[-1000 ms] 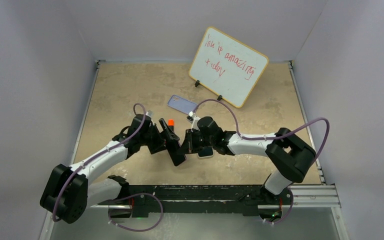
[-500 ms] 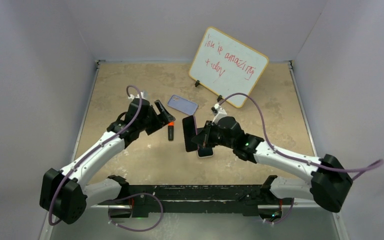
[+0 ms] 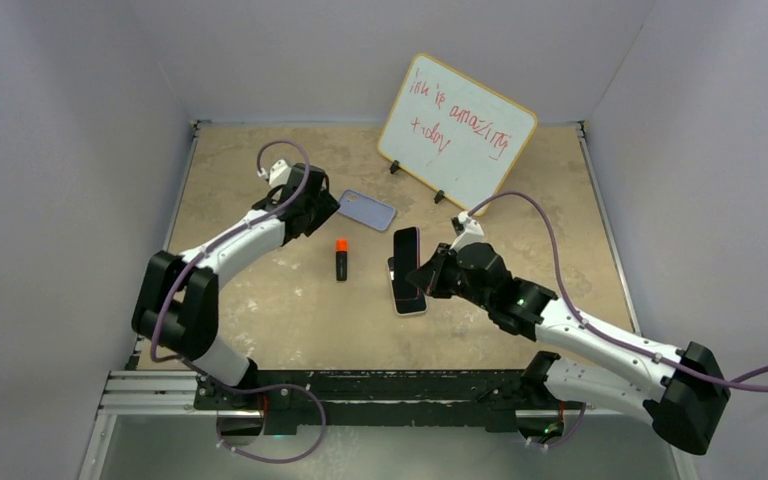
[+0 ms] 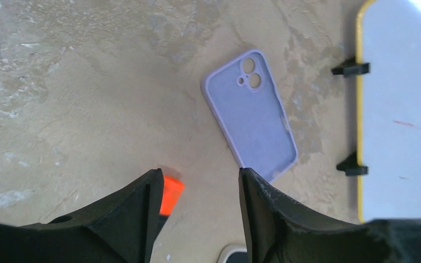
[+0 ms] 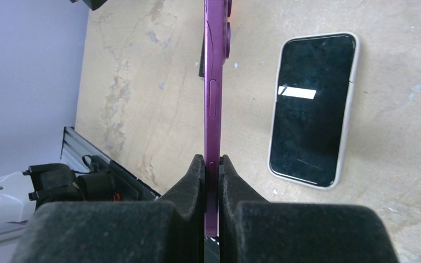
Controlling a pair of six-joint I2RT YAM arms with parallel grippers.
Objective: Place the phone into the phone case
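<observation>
1. The right gripper [image 5: 212, 164] is clamped on the phone [image 5: 214, 82]. It holds the phone on edge above the table [image 3: 250, 300], a pad pressed to each face.
2. The right wrist view shows only the phone's purple side rim, with a side button and camera bumps. Its screen is not visible there, and its lower end is buried between the pads.
3. In the top view the phone [image 3: 406, 255] stands upright, dark face showing. It partly covers a second phone [image 3: 410, 303] lying flat beneath it.
4. The second phone [image 5: 313, 109] lies screen-up and has a pale edge.
5. The left gripper [image 4: 200, 181] is about half open with nothing between its fingers. It hovers near the phone case [image 4: 250, 112].
6. The phone case [image 3: 367, 210] lies open side up near the whiteboard [image 3: 457, 130], well apart from the phone. One corner of it is hidden behind a left finger [image 4: 263, 208].
7. Only the orange cap and part of the black body of the marker [image 4: 171, 194] show past the other finger. The top view shows the whole marker [image 3: 341, 258].
8. The left wrist view cuts off a pale rounded corner at its bottom edge, and I cannot tell what it belongs to.
</observation>
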